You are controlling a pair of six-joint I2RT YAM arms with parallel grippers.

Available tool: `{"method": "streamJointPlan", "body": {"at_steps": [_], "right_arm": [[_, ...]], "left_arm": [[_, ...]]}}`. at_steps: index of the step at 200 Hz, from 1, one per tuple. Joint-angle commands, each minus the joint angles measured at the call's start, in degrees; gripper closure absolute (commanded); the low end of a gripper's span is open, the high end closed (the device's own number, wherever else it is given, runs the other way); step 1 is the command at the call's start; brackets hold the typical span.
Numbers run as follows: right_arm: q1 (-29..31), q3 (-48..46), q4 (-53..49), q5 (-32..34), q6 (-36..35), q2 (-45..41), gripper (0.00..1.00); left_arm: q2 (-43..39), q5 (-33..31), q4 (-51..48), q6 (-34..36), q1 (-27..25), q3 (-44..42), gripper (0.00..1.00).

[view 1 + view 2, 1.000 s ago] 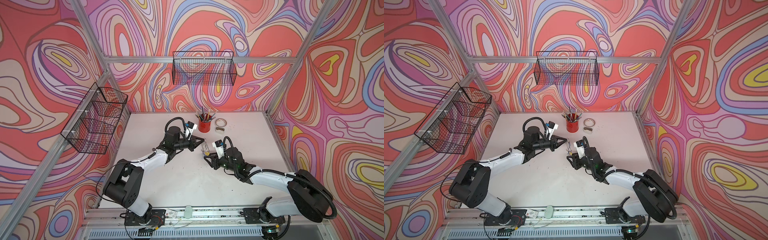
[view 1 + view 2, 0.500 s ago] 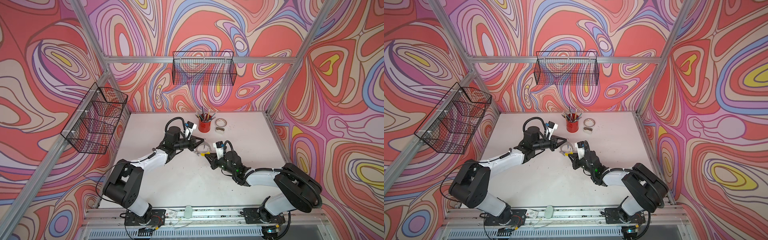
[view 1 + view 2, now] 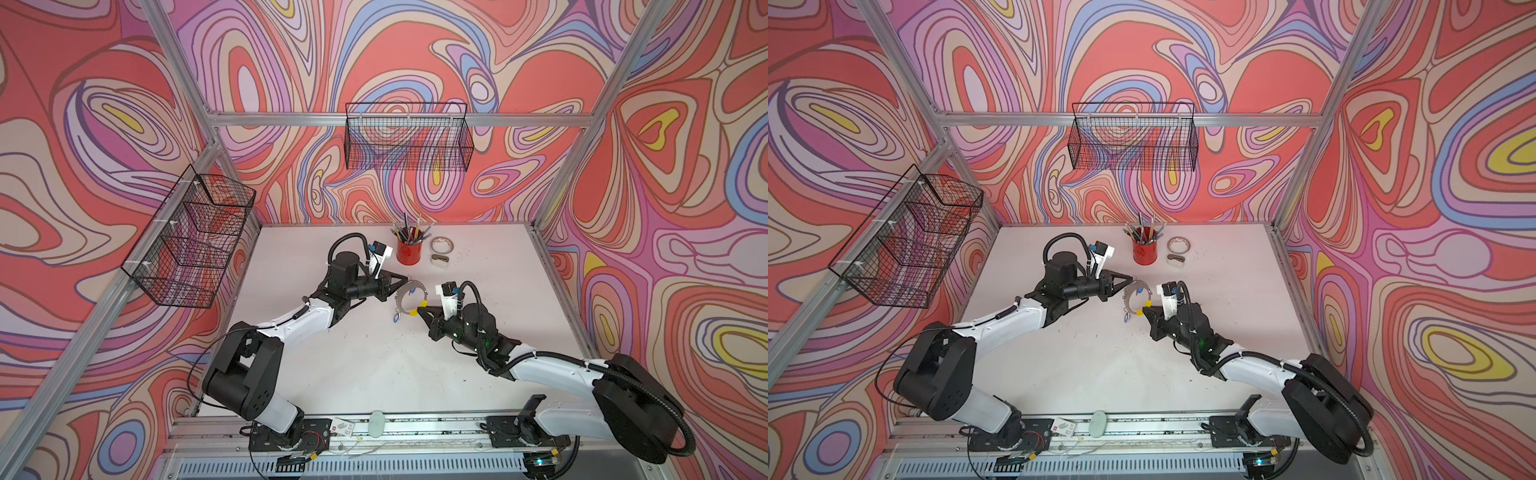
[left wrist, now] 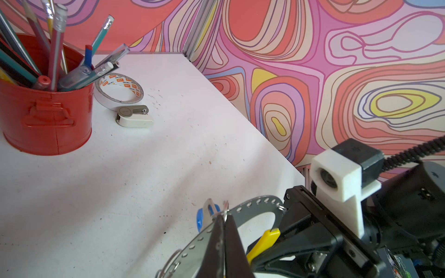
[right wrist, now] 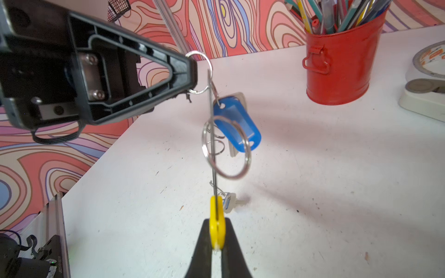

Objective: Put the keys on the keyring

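Since a second back, your right gripper (image 5: 216, 222) has closed up. The jaws stood apart then; now they pinch the yellow segment (image 5: 215, 207) of the keyring (image 4: 255, 201). Your left gripper (image 5: 192, 72) has kept its place and its grip.

Left jaws are tight together, tips nipping a small split ring (image 5: 201, 92) at the hoop's upper edge. That ring carries the upper key (image 5: 237, 124), blue tag, which hangs just beside the hoop under the left tips. Whether the ring is threaded through the hoop or only lies against it, you cannot tell.

The keyring stands on edge between your two grippers, over the middle of the table (image 3: 374, 365), near the red pen cup (image 3: 409, 253).

The lower key (image 5: 229, 201), blue tag, sits low by the yellow segment; touching the table or not is unclear. A large wire ring (image 5: 248, 154) hangs at the hoop between the two keys.
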Motion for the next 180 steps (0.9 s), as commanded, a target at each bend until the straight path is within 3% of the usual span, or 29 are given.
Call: {"method": "streamJointPlan", "body": {"at_steps": [1, 53, 82, 101, 131, 180], "right_arm": [[0.06, 2.72, -9.42, 2.69, 1.41, -2.77, 1.0], [-0.15, 15.49, -31.37, 0.66, -3.25, -5.32, 1.0], [-0.46, 25.53, -43.53, 0.29, -3.89, -1.17, 1.0], [-0.78, 30.74, -49.05, -3.39, -3.82, 2.38, 1.0], [-0.8, 38.84, -56.14, -9.53, -4.11, 9.09, 1.0], [-0.63, 50.91, -64.71, -10.55, -5.34, 20.54, 1.0]], "left_arm": [[0.15, -0.99, 2.38, -2.31, 1.64, 0.02, 0.82], [-3.49, -7.73, 3.17, -4.46, 3.9, -4.47, 0.49], [-6.58, -11.46, 3.63, -5.54, 5.62, -8.17, 0.47], [-9.69, -15.56, 3.31, -5.49, 5.76, -10.6, 0.47], [-14.75, -22.09, -3.97, -2.85, 5.85, -11.62, 0.46], [-22.46, -32.32, -11.14, -3.34, 7.41, -14.46, 0.43]]}}
